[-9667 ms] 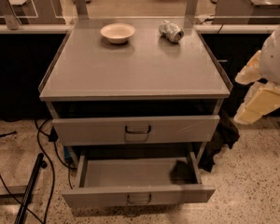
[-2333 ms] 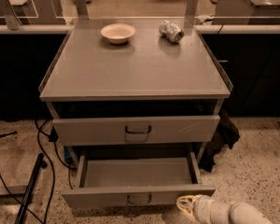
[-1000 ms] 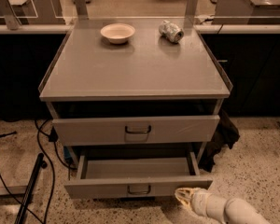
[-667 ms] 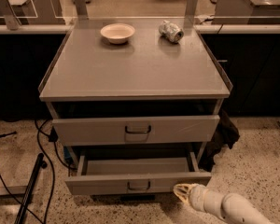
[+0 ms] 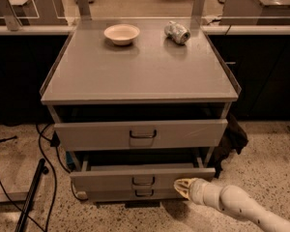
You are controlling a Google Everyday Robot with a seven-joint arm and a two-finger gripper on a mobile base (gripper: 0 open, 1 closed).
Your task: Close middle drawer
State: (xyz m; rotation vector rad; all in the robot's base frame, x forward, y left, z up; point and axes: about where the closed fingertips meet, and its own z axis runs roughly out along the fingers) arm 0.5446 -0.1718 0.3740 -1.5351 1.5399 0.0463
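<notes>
The middle drawer (image 5: 106, 180) is a shallow grey drawer with a small loop handle (image 5: 143, 181). It sticks out about halfway from the grey cabinet (image 5: 140, 66), below the taller-fronted top drawer (image 5: 96, 135), which also stands slightly out. The lowest drawer (image 5: 111, 194) shows just under it. My gripper (image 5: 182, 188) comes in from the lower right on a white arm (image 5: 232, 203). Its yellowish tip is against the right part of the middle drawer's front panel.
A white bowl (image 5: 121, 33) and a crumpled can (image 5: 177, 32) sit at the back of the cabinet top. Black cables (image 5: 47, 173) and a dark pole (image 5: 31, 195) lie on the speckled floor at left. A dark bag (image 5: 233, 138) hangs by the cabinet's right side.
The middle drawer has slid back into the cabinet, from wide open to about half open. My gripper has followed its front panel inward.
</notes>
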